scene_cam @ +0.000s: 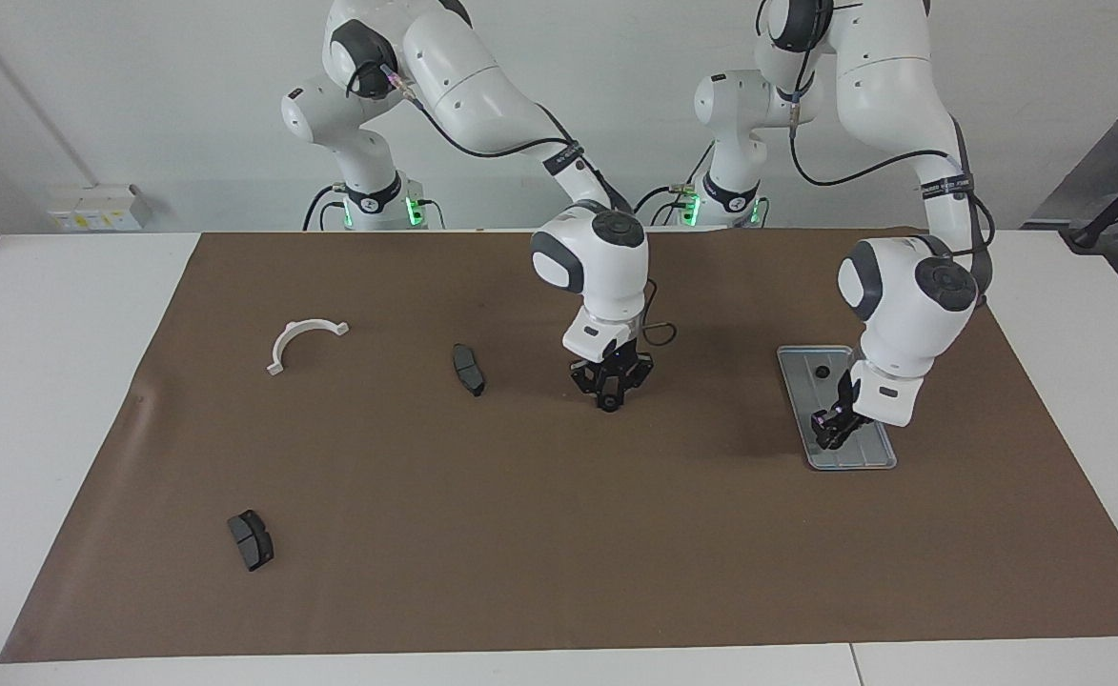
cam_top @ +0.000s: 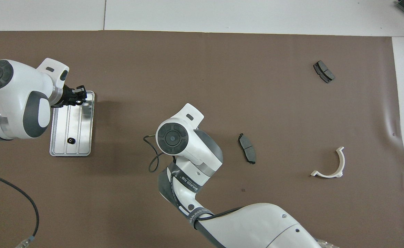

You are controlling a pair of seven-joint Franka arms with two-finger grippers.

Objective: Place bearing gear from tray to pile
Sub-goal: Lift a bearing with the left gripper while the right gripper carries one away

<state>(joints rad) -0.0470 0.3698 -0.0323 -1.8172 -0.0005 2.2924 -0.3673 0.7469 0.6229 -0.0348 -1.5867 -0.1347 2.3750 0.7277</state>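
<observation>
The silver tray [scene_cam: 865,454] [cam_top: 84,137] lies on the brown mat toward the left arm's end. One small black bearing gear [scene_cam: 820,369] [cam_top: 71,140] rests in it at the end nearer the robots. My left gripper [scene_cam: 827,434] [cam_top: 79,99] hangs just above the tray's other end, shut on a small dark bearing gear. At the mat's middle my right gripper [scene_cam: 608,400] is down at the mat, its fingertips shut on another bearing gear [scene_cam: 608,405]. In the overhead view its own wrist hides it. The pile is out of view.
One dark brake pad [scene_cam: 468,369] [cam_top: 247,153] lies beside the right gripper, toward the right arm's end. Another brake pad [scene_cam: 251,539] [cam_top: 323,71] lies farther out. A white half-ring [scene_cam: 303,340] [cam_top: 329,165] sits nearer the robots. A cable loop [scene_cam: 659,333] hangs by the right wrist.
</observation>
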